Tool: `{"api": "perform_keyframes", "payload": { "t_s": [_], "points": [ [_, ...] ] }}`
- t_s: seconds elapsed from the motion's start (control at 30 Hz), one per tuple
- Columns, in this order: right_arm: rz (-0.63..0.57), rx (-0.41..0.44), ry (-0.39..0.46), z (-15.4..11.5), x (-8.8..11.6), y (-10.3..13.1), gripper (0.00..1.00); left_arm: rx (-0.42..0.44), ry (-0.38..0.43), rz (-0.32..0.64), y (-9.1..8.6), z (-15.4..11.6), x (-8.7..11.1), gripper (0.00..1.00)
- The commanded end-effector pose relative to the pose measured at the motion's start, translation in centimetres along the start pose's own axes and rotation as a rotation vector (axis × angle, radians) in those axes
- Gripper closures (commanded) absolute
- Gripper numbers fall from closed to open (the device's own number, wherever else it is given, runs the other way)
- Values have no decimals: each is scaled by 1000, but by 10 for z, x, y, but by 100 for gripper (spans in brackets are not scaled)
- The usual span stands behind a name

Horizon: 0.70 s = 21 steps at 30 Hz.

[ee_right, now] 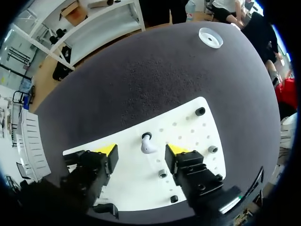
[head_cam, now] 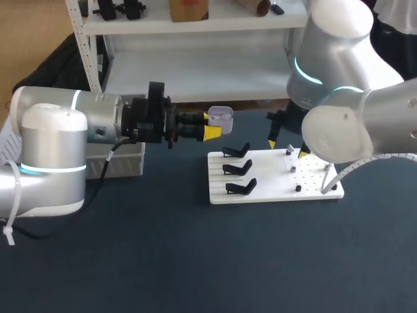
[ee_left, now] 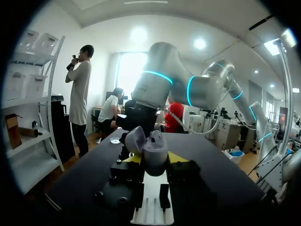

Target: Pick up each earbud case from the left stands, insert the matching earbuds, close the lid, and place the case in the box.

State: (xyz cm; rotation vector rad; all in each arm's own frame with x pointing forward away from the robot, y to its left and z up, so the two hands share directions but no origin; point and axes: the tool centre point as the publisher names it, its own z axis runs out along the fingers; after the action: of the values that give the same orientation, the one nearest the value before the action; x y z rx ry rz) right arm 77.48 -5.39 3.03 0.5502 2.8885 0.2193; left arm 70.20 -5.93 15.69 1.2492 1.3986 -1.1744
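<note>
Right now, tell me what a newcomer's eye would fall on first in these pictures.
First comes the earbud case, lid open, held in mid-air by the left gripper. Next, the right gripper hangs open over the white board, with a single white earbud standing in a small black holder on the board below the gap between its fingers. The three black stands on the board's left side are all empty.
</note>
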Motion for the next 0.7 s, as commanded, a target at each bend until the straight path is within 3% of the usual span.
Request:
{"api": "perform_keyframes", "payload": {
  "t_s": [0.03,0.7],
  "points": [
    [4,-6,-1,0,1,-2,55,-5,0,1,-1,0,0,100],
    [34,-5,-1,1,1,-6,69,-5,0,1,-1,0,0,100]
  ]
}}
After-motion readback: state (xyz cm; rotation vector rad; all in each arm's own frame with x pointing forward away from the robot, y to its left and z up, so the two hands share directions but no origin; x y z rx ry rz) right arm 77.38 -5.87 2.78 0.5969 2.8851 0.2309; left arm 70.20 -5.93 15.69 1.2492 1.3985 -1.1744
